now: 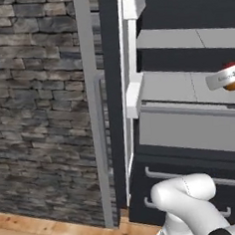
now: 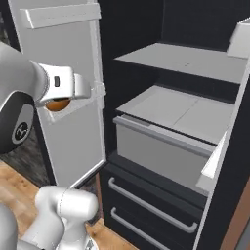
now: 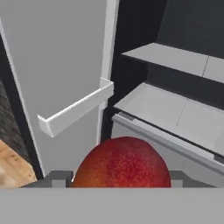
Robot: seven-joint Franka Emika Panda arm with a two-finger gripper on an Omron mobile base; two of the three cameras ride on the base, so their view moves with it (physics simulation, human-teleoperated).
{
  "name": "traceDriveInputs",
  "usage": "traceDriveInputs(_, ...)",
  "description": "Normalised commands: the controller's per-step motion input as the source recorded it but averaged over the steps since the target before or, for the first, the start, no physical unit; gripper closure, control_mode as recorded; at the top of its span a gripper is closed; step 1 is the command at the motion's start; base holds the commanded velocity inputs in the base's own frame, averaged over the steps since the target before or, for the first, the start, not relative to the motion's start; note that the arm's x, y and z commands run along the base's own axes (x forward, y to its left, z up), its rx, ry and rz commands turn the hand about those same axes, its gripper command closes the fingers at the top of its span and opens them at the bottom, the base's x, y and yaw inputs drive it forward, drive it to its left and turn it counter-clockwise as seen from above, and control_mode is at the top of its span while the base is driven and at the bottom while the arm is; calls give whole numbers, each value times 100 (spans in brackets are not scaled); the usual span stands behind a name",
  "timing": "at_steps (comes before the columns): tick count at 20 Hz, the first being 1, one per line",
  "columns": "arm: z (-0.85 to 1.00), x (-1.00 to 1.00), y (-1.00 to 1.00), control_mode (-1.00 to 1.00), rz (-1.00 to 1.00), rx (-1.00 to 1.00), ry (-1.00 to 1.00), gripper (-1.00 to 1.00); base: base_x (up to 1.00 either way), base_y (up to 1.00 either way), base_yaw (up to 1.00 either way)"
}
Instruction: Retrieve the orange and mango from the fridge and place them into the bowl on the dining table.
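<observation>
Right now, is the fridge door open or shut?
Open. The door is swung wide, baring the grey shelves and lower drawers; the tool holds the mango in front.

My mango glows red-orange — the fridge is charcoal with pale grey shelves — beside a mottled grey-brown stone wall.

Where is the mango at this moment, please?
The mango sits between the gripper's fingertips in front of the open fridge, near its left door.
</observation>
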Motion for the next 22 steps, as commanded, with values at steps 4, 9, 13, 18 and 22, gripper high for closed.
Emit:
traceDriveInputs(4,0,0,0,100,0,0,0,100,-81,0,33)
traceDriveInputs(9,0,0,0,100,0,0,0,100,-78,0,35)
traceDriveInputs(13,0,0,0,100,0,0,0,100,-70,0,37)
traceDriveInputs(18,0,0,0,100,0,0,0,100,-45,4,39)
traceDriveInputs(22,0,0,0,100,0,0,0,100,-8,33,38)
